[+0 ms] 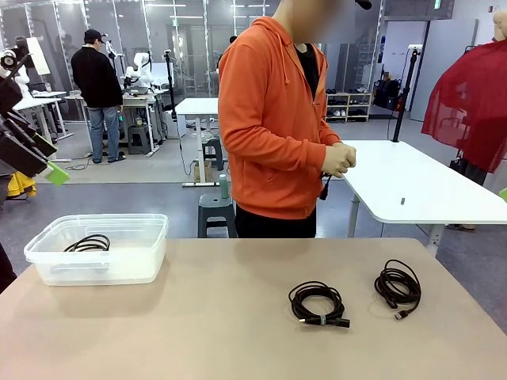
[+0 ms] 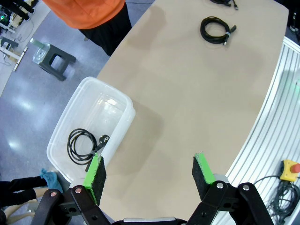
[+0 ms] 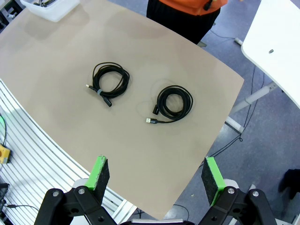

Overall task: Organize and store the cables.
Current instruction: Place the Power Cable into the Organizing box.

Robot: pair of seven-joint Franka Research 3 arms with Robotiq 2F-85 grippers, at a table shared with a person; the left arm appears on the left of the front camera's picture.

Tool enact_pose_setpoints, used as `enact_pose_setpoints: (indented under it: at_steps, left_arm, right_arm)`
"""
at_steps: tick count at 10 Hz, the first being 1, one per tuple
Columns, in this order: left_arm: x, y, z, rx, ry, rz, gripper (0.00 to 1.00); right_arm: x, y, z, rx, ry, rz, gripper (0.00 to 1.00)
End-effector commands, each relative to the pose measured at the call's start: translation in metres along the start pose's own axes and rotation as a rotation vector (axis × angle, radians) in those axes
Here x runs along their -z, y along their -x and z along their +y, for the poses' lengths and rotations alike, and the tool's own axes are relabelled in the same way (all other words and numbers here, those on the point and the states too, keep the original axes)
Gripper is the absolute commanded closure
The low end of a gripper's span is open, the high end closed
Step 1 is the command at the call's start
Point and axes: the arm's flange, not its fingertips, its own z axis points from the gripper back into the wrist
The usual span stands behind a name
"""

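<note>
Left end effector and right end effector gape empty. One cable in bin. We judge next: grasp near-centre coil.

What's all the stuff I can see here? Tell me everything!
Cable with a tie: one, black, coiled on the table, right of middle.
Cable beside it: one, black, coiled, farther right.
Cable in the bin: one, black, coiled.
Bin: one, clear plastic, table's far left.
Table: one, tan.
Stool: one, grey, floor behind the table.
Person: one, orange hoodie, far side.
Left gripper: one, black with green pads, open, above the table by the bin.
Right gripper: one, black with green pads, open, above the table's edge.
</note>
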Motion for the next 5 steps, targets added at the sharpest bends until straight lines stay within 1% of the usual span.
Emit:
enact_pose_setpoints:
  at_steps: [1, 5]
  left_arm:
    - [0.0002, -0.001, -0.0003, -0.013, -0.005, 0.007, 0.07]
    - [0.0002, -0.001, -0.0003, -0.013, -0.005, 0.007, 0.07]
  right_arm:
    - [-0.0006, 0.0016, -0.0001, -0.003, 0.001, 0.0, 0.0]
    - [-0.0006, 0.0016, -0.0001, -0.003, 0.001, 0.0, 0.0]
